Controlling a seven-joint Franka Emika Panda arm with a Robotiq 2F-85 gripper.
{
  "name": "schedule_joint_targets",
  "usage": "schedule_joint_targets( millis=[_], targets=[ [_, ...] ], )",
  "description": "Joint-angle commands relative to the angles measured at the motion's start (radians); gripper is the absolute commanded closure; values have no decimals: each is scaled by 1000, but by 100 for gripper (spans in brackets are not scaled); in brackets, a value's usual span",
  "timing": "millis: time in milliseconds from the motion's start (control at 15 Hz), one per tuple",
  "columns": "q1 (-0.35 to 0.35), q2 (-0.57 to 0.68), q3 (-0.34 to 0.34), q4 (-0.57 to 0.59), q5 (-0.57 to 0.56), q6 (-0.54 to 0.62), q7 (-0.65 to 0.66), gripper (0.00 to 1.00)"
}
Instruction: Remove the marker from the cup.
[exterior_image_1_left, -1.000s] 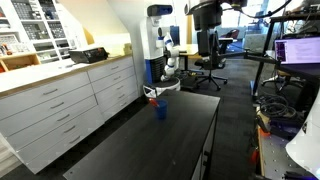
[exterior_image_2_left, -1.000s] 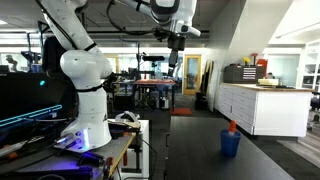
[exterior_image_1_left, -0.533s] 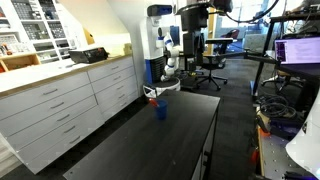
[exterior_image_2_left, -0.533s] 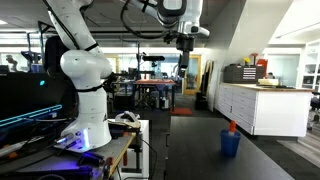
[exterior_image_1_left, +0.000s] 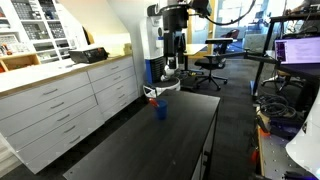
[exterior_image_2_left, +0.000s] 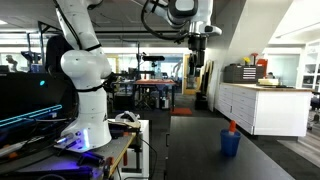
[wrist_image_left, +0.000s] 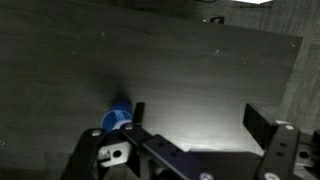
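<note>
Finds the gripper (wrist_image_left: 198, 128) spread wide in the wrist view, one finger (wrist_image_left: 135, 114) appearing just beside the cup (wrist_image_left: 116, 121) and its partner far out toward the other edge. Shows only dark table (wrist_image_left: 170, 60) between them, so nothing is pinched.

Places the gripper (exterior_image_1_left: 176, 52) high above the cup (exterior_image_1_left: 160, 110) in an exterior view, well apart from it. Shows the same from the opposite side, with the gripper (exterior_image_2_left: 197, 62) up near the top of the frame and the cup (exterior_image_2_left: 230, 143) low on the table (exterior_image_2_left: 195, 160). Seems, going by the cup's off-centre place under the wrist camera, to sit off to one side of the cup and not straight over it.

Leaves the marker (exterior_image_1_left: 153, 99) inside the cup, leaning, with its red-orange end (exterior_image_2_left: 233, 126) poking above the rim. Cannot make the marker out in the wrist view, where the cup is only a small blue shape. Keeps the cup upright on the table, with white drawers (exterior_image_1_left: 60, 105) well off to its side.

Reads as the approach step, with no removal begun and the marker still in the cup.

Calls next for centring the open fingers over the cup, then turning the wrist so the gap straddles the marker's raised end. Asks after that for a descent short of the rim, a close on the marker alone, and a straight lift. Risks tipping so small a cup with any sideways nudge.
</note>
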Motion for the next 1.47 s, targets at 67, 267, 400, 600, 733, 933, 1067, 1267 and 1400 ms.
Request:
schedule_joint_targets(
  millis=[67,267,400,600,733,933,1067,1267,1400],
  targets=[
    [4,107,-5,119,0,8,-12,0],
    [3,97,-4,105,-1,6,-5,0],
    [2,112,-4,121,0,6,-5,0],
    [2,113,-4,124,0,5,-5,0],
    [1,112,-4,120,-4,16,-1,0],
    [0,132,-13,143,4,23,-31,0],
    [-2,149,-18,164,5,24,-52,0],
    [-4,179,-23,200,1,35,-81,0],
    [-6,207,-28,233,2,39,-104,0]
  ],
)
